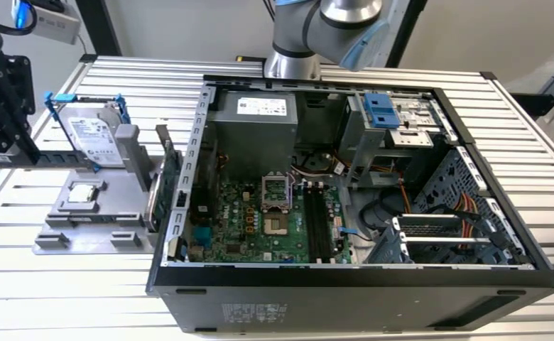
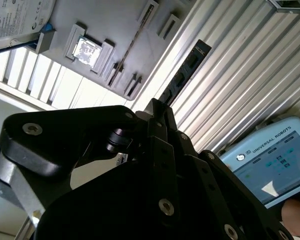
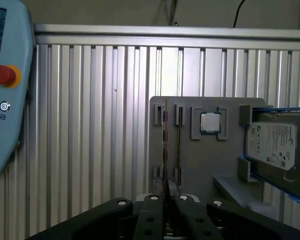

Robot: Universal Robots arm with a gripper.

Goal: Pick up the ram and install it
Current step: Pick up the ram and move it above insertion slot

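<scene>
My gripper [image 1: 23, 149] is at the exterior view's far left, above the table and off to the side of the grey holder [image 1: 97, 227]. Its fingers [image 2: 162, 125] are shut on the ram [image 2: 184, 72], a long dark narrow stick with chips that juts out past the fingertips. In the first wrist view the ram [image 3: 164, 145] appears edge-on as a thin line running out from the gripper [image 3: 166, 192]. In the exterior view the ram [image 1: 45, 160] lies level in front of the hard drive [image 1: 97, 138]. The motherboard's black slots [image 1: 317, 224] sit inside the open computer case [image 1: 353, 278].
The grey holder [image 3: 205, 160] carries a processor chip [image 3: 210, 121], the silver hard drive [image 3: 272, 142] with blue rails and an upright green card [image 1: 168, 188]. A teach pendant [image 3: 2, 90] is held in a person's hand at the edge of the ribbed table [image 3: 90, 125]. Cables and drive cages crowd the case's side on the exterior view's right.
</scene>
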